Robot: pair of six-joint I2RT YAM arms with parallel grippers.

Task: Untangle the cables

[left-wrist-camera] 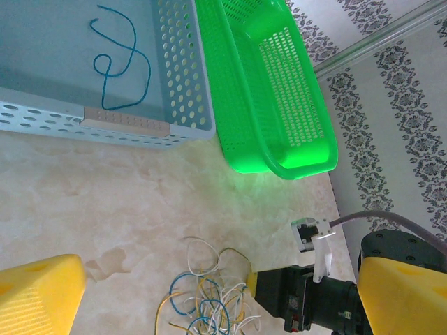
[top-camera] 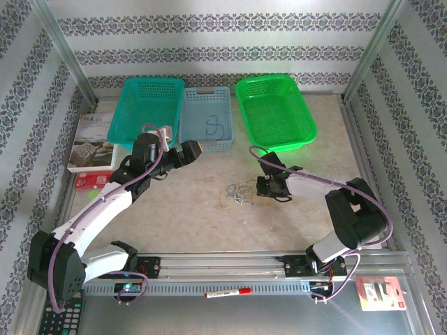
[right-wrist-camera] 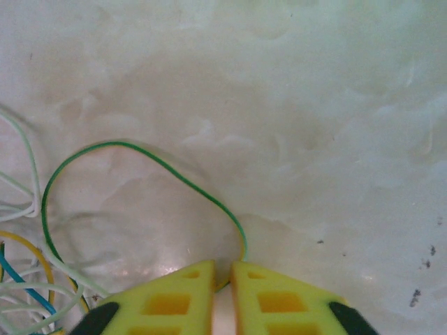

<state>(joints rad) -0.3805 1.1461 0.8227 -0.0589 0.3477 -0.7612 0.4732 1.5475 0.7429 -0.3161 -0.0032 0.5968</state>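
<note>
From where I stand the cables (top-camera: 239,193) lie in a small loose bunch in the middle of the tabletop (top-camera: 181,216), well short of the three baskets at the back. One dark blue strand (left-wrist-camera: 119,63) already lies alone in the pale blue basket (top-camera: 222,98). The right gripper (right-wrist-camera: 222,269) is down at the right edge of the bunch, its yellow fingers (right-wrist-camera: 174,300) pinched almost together on the end of a green wire (right-wrist-camera: 140,150). That wire arcs away over bare tabletop and curves back toward the white and yellow loops at the left of the wrist view. The left gripper (top-camera: 192,149) hangs near the front of the blue basket, spread wide and holding nothing.

The step looks to be drawing this one wire free. I'd say it wants a slow pull away from the bunch, low at first, so the arc straightens before the far end comes under load. If the neighbouring loops start to drag along, the free gripper could come down and pin the bunch while the wire slides out
</note>
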